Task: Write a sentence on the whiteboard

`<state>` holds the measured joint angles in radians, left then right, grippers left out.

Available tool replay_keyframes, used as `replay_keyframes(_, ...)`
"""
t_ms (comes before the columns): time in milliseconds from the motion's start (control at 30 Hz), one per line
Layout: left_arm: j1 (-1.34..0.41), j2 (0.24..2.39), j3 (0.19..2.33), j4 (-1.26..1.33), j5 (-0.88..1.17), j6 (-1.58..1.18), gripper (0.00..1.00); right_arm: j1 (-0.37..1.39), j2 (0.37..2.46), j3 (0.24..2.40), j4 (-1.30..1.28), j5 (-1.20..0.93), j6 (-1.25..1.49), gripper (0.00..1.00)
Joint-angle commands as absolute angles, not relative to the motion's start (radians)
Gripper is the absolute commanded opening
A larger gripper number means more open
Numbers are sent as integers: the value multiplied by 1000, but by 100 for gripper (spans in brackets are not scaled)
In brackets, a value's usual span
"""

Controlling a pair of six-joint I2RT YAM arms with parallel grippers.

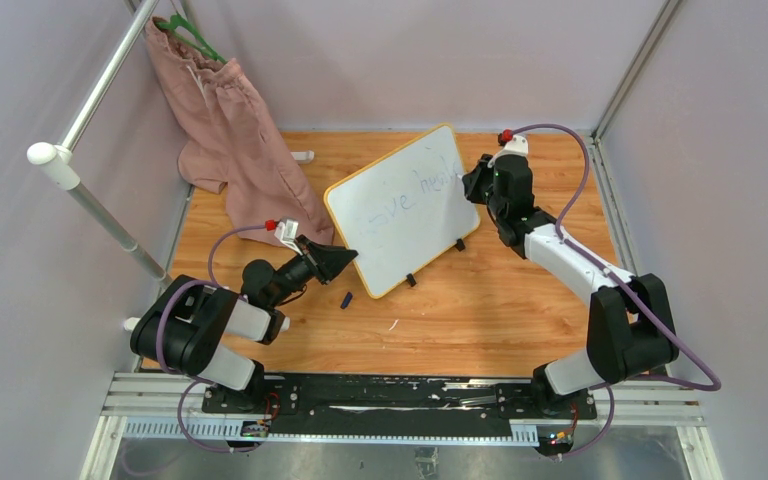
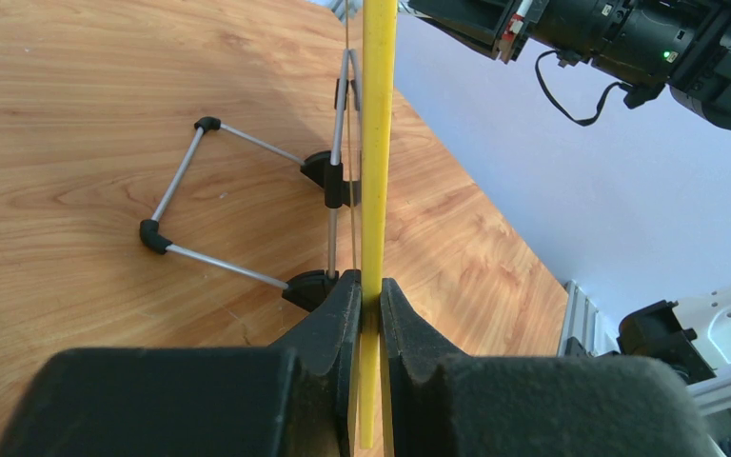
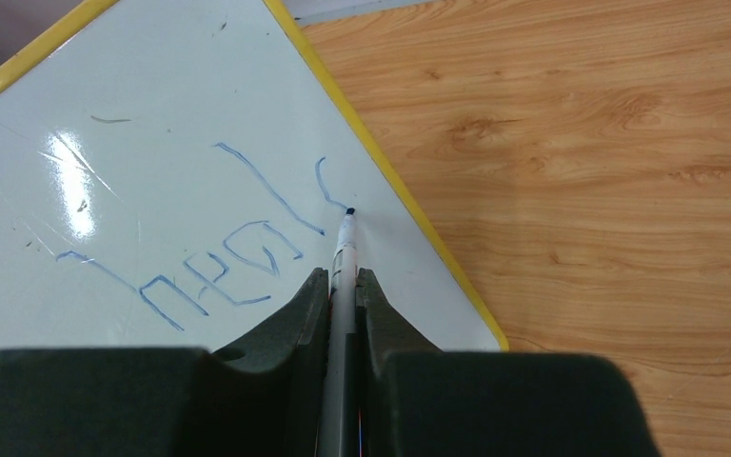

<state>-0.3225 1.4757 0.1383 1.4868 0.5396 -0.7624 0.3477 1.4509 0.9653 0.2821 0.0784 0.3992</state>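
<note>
While right arm (image 1: 570, 262) stretches forward, marker (image 3: 345, 252) touches whiteboard (image 3: 152, 181).

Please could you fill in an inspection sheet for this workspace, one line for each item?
Surface: wooden table, no spill seen.
Job's things: whiteboard propped tilted on its stand; blue sentence partly written; marker tip on the board.
Clutter: small black piece near the board; pink cloth at far left.
Grippers: left gripper shut on the whiteboard's yellow frame; right gripper shut on the marker.
Cables: purple cables loop along both arms.
Surroundings: pale walls, white rail.
</note>
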Motion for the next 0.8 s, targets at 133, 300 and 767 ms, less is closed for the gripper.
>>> replay_keyframes(133, -330, 1447, 139, 1549, 550, -759, 0, 348, 1455, 952, 237, 69, 395, 0)
replay_keyframes(300, -330, 1447, 138, 1548, 551, -759, 0, 353, 1449, 946, 229, 56, 399, 0)
replay_keyframes(767, -330, 1469, 141, 1549, 548, -758, 0, 387, 1417, 949, 212, -10, 445, 0)
